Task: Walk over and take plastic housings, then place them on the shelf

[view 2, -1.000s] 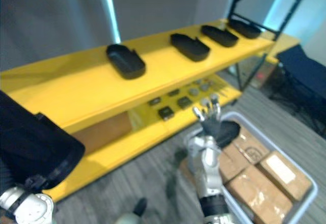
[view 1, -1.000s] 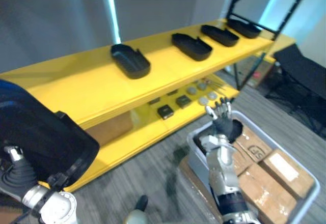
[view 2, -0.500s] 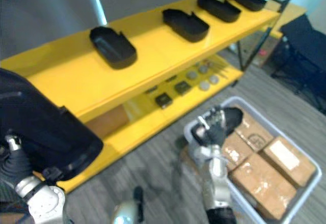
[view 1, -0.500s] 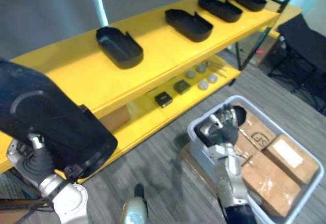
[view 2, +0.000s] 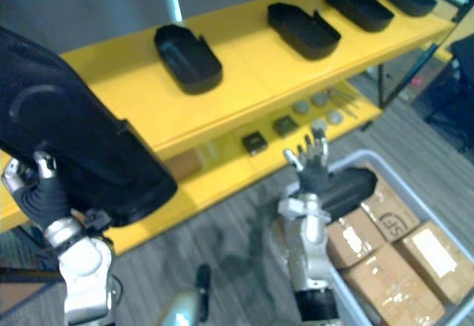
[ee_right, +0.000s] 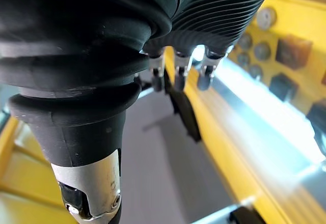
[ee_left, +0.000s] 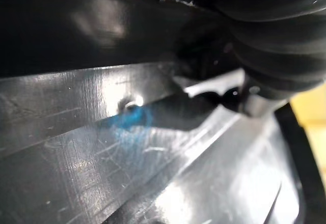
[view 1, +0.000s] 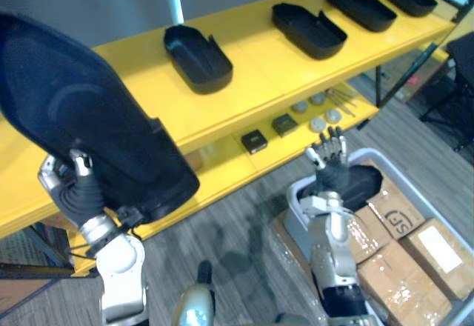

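- held housing (view 1: 81,111): large, black, smooth oblong shell with a rounded top end, outer face towards the camera, up on end and tilted in front of the left part of the yellow shelf (view 1: 259,74).
- row of housings (view 1: 198,58): four matching black trays lying open side up along the top board, spaced apart.
- spare housing (view 1: 364,183): lies in the grey bin (view 1: 291,201) beside the cardboard boxes (view 1: 437,248).
- left hand (view 1: 76,189): raised at the shell's lower edge, thumb pressed on its surface, grasping it.
- right hand (view 1: 331,164): upright over the bin, fingers straight and spread, holding nothing.
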Tool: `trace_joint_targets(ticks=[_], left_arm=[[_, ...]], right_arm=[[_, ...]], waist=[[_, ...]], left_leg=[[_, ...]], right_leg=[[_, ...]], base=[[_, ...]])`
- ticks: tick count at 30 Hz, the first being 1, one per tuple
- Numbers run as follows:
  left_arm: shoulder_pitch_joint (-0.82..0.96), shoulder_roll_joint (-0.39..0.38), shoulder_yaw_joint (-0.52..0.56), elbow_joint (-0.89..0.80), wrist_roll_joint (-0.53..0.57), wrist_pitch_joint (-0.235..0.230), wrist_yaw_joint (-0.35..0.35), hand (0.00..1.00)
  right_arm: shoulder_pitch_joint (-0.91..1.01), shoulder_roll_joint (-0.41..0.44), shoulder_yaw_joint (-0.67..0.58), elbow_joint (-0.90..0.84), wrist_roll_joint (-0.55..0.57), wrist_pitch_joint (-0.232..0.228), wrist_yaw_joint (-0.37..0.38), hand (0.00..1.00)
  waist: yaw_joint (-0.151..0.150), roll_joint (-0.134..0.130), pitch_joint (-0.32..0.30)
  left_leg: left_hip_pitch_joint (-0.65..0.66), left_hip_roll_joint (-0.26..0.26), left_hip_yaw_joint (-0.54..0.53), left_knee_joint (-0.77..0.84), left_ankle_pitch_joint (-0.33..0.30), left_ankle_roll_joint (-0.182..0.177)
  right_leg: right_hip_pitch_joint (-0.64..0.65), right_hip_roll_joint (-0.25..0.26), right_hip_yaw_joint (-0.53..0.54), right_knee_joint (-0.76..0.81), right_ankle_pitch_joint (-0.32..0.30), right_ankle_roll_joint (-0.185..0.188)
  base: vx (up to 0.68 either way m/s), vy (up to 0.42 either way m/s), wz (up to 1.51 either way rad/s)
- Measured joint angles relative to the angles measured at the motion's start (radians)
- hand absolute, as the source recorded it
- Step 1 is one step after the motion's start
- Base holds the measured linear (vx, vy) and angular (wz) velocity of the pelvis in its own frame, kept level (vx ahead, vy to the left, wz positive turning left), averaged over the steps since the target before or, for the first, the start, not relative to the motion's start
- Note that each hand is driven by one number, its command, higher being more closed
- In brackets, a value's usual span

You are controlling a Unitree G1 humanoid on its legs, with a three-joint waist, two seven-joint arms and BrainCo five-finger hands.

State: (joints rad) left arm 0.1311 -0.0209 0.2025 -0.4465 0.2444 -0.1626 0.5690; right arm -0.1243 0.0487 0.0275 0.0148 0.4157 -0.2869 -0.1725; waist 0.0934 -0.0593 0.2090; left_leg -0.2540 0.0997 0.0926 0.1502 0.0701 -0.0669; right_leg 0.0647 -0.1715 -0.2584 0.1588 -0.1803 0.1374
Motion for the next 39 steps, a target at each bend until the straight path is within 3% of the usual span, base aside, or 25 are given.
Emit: trace_joint_targets(ticks=[4, 7, 9, 12, 13, 14, 15, 16, 17, 19, 21, 22, 24, 25, 26, 27, 29, 32, 39], left_arm=[[0.019, -0.032, -0.03, -0.005, -0.003, -0.01, -0.007, 1.0], [0.036, -0.034, -0.024, -0.005, -0.008, -0.009, -0.011, 1.0], [0.036, -0.034, -0.019, -0.006, -0.008, -0.01, -0.012, 1.0], [0.036, -0.034, -0.01, -0.008, -0.008, -0.009, -0.026, 1.0], [0.033, -0.031, -0.008, -0.01, -0.007, -0.009, -0.028, 1.0], [0.034, -0.033, -0.008, -0.012, -0.004, -0.009, -0.027, 1.0], [0.025, -0.03, -0.005, -0.009, -0.003, -0.009, -0.025, 1.0], [0.008, -0.005, -0.001, -0.01, 0.001, -0.009, -0.026, 1.0], [-0.012, 0.032, 0.006, -0.009, 0.002, -0.009, -0.025, 1.0], [-0.035, 0.061, 0.021, -0.006, 0.005, -0.008, -0.022, 1.0], [-0.062, 0.082, 0.041, -0.005, 0.012, -0.009, -0.007, 1.0], [-0.087, 0.083, 0.054, -0.004, 0.013, -0.009, 0.0, 1.0], [-0.119, 0.09, 0.066, 0.001, 0.01, -0.009, 0.013, 1.0], [-0.13, 0.092, 0.067, 0.015, 0.01, -0.009, 0.017, 1.0], [-0.129, 0.09, 0.065, 0.03, 0.011, -0.009, 0.015, 1.0], [-0.125, 0.084, 0.066, 0.039, 0.012, -0.009, 0.015, 1.0], [-0.053, 0.001, 0.06, 0.039, 0.019, -0.008, 0.005, 1.0], [-0.025, -0.034, 0.058, 0.037, 0.017, -0.008, -0.025, 1.0], [-0.029, -0.032, 0.056, 0.033, 0.01, -0.007, -0.033, 1.0]], right_arm=[[0.021, -0.026, -0.01, -0.015, 0.001, -0.017, 0.003, 0.0], [0.032, -0.027, -0.025, -0.046, 0.001, -0.021, 0.024, 0.0], [0.032, -0.026, -0.026, -0.047, 0.002, -0.021, 0.029, 0.0], [0.027, -0.026, -0.034, -0.051, 0.002, -0.02, 0.042, 0.0], [0.025, -0.022, -0.046, -0.053, 0.001, -0.02, 0.042, 0.0], [0.025, -0.028, -0.067, -0.055, -0.003, -0.019, 0.04, 0.0], [0.018, -0.046, -0.067, -0.062, -0.009, -0.02, 0.04, 0.0], [0.012, -0.055, -0.071, -0.07, -0.022, -0.019, 0.038, 0.0], [-0.015, -0.055, -0.077, -0.07, -0.048, -0.015, 0.03, 0.0], [-0.066, -0.055, -0.072, -0.07, -0.079, -0.013, 0.018, 0.0], [-0.128, -0.069, -0.074, -0.075, -0.113, -0.013, 0.017, 0.0], [-0.17, -0.091, -0.074, -0.078, -0.126, -0.014, 0.014, 0.0], [-0.226, -0.126, -0.075, -0.08, -0.146, -0.014, 0.001, 0.0], [-0.24, -0.137, -0.083, -0.084, -0.155, -0.014, -0.002, 0.0], [-0.24, -0.142, -0.089, -0.086, -0.155, -0.014, -0.004, 0.0], [-0.237, -0.148, -0.089, -0.085, -0.155, -0.014, -0.004, 0.0], [-0.228, -0.179, -0.09, -0.084, -0.153, -0.011, -0.001, 0.0], [-0.226, -0.21, -0.102, -0.086, -0.102, -0.011, 0.011, 0.0], [-0.268, -0.187, 0.008, -0.15, 0.03, -0.019, 0.103, 0.0]], waist=[[-0.023, 0.023, 0.006], [-0.021, 0.037, 0.013], [-0.017, 0.037, 0.012], [-0.015, 0.032, 0.012], [-0.016, 0.019, 0.017], [-0.021, 0.01, 0.016], [-0.025, 0.032, 0.014], [-0.032, 0.029, 0.009], [-0.041, 0.022, 0.009], [-0.047, 0.021, 0.009], [-0.05, 0.029, 0.009], [-0.05, 0.024, 0.001], [-0.046, 0.013, -0.009], [-0.045, -0.006, -0.022], [-0.049, -0.014, -0.027], [-0.05, -0.014, -0.029], [-0.039, 0.067, -0.064], [-0.041, 0.107, -0.088], [-0.046, 0.095, -0.097]], left_leg=[[0.012, 0.029, -0.058, -0.004, 0.014, -0.023], [0.007, 0.021, -0.078, -0.006, 0.015, -0.025], [-0.001, 0.012, -0.078, 0.003, 0.008, -0.024], [-0.045, 0.002, -0.018, 0.115, -0.057, -0.003], [-0.048, -0.011, 0.02, 0.173, -0.094, 0.036], [-0.033, -0.026, 0.083, 0.279, -0.174, 0.076], [-0.025, -0.026, 0.082, 0.297, -0.231, 0.046], [-0.001, -0.045, 0.078, 0.285, -0.242, 0.058], [0.035, -0.051, 0.076, 0.254, -0.239, 0.07], [0.09, -0.049, 0.068, 0.208, -0.232, 0.073], [0.157, -0.046, 0.056, 0.139, -0.214, 0.064], [0.179, -0.041, 0.05, 0.11, -0.204, 0.058], [0.183, -0.037, 0.045, 0.09, -0.199, 0.049], [0.183, -0.039, 0.033, 0.086, -0.199, 0.038], [0.188, -0.049, 0.017, 0.086, -0.209, 0.016], [0.194, -0.051, 0.001, 0.085, -0.216, 0.005], [0.209, 0.018, -0.002, 0.05, -0.219, -0.034], [0.255, 0.054, -0.001, -0.025, -0.198, -0.069], [0.251, 0.033, -0.039, -0.032, -0.194, -0.074]], right_leg=[[0.063, 0.046, -0.055, -0.034, 0.0, -0.012], [0.075, 0.047, -0.085, -0.035, -0.003, -0.017], [0.077, 0.037, -0.097, -0.033, -0.007, -0.016], [0.073, -0.009, -0.117, 0.006, -0.057, -0.009], [0.078, -0.045, -0.124, 0.037, -0.083, -0.001], [0.082, -0.085, -0.114, 0.139, -0.097, 0.009], [0.021, -0.12, -0.089, 0.318, -0.1, -0.015], [-0.092, -0.169, -0.026, 0.55, -0.031, -0.083], [-0.175, -0.188, 0.024, 0.697, 0.058, -0.094], [-0.217, -0.18, 0.038, 0.765, 0.025, -0.092], [-0.219, -0.142, 0.03, 0.671, -0.031, -0.088], [-0.223, -0.117, 0.026, 0.532, -0.053, -0.084], [-0.235, -0.103, 0.024, 0.312, -0.04, -0.066], [-0.233, -0.103, 0.019, 0.17, 0.02, -0.039], [-0.216, -0.102, 0.011, 0.089, 0.139, -0.04], [-0.2, -0.102, 0.009, 0.073, 0.173, 0.014], [-0.155, -0.028, -0.024, -0.01, 0.193, -0.015], [-0.118, 0.019, -0.044, -0.053, 0.196, -0.022], [-0.053, 0.007, -0.107, -0.114, 0.199, -0.018]], base=[[-0.05, -0.116, 0.31], [-0.04, -0.023, 0.29], [-0.01, 0.029, 0.2], [0.03, 0.099, 0.18], [0.12, 0.161, 0.11], [0.16, 0.176, 0.14], [0.19, 0.193, 0.19], [0.19, 0.216, 0.25], [0.24, 0.223, 0.21], [0.27, 0.124, 0.13], [0.27, 0.041, 0.2], [0.27, -0.043, 0.25], [0.26, -0.114, 0.27], [0.26, -0.208, 0.48], [0.26, -0.241, 0.58], [0.22, -0.237, 0.44], [0.22, -0.202, 0.03], [0.19, -0.125, 0.01], [0.06, 0.003, 0.22]])
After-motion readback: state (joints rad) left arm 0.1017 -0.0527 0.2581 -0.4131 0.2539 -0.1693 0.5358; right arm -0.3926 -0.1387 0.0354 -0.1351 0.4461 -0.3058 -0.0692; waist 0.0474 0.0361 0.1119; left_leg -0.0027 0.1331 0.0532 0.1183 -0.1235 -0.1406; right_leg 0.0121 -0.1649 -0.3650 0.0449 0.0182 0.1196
